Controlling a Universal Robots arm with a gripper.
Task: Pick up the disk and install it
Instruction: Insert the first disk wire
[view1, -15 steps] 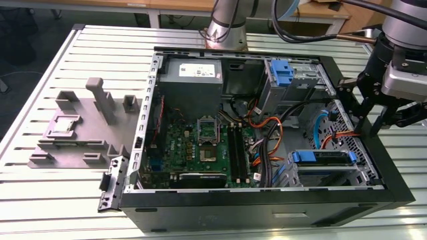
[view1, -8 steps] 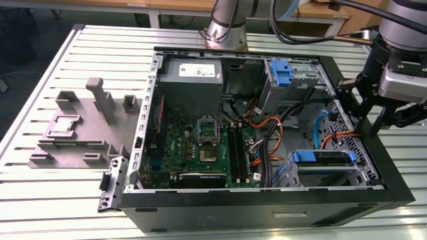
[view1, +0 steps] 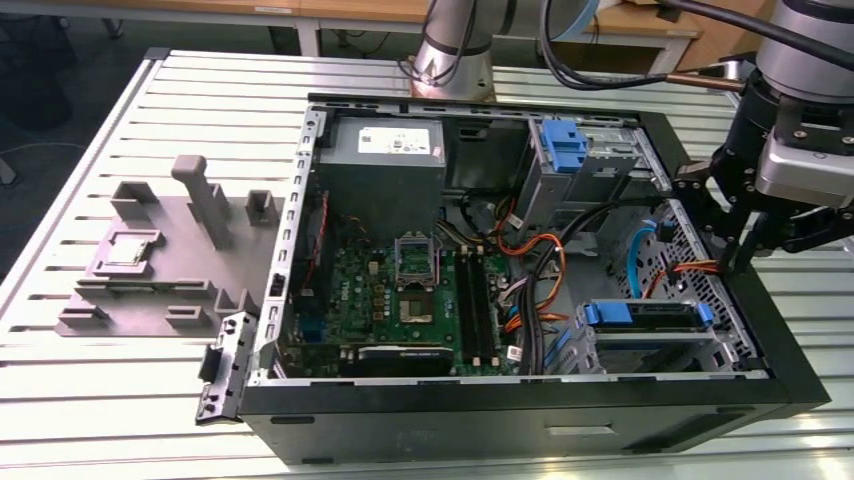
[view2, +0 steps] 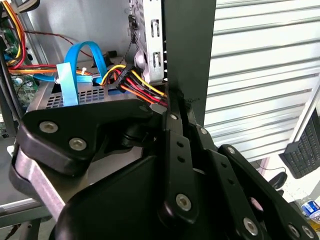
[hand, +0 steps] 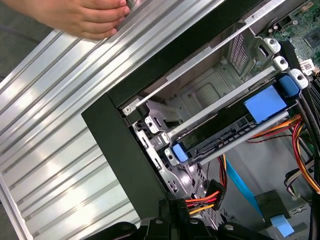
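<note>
On the grey slatted counter (view1: 80, 400) lies an open computer case (view1: 534, 430). The end effector (view1: 738, 262) hangs at the case wall on the exterior view's right; it is pressed nearly together. The disk (view1: 647, 316) sits in the metal drive cage (view1: 654, 350) just beside it. In the first wrist view a hand (hand: 80, 17) lies on the counter.

Open black computer case (view1: 534, 415) on a slatted metal table (view1: 134, 400), green motherboard (view1: 400, 290) on its floor, grey power supply (view1: 387, 145) beyond, orange-and-yellow cables (view1: 541, 250) beside the board, grey moulded fixture (view1: 160, 250) outside the case, on the exterior view's left.
</note>
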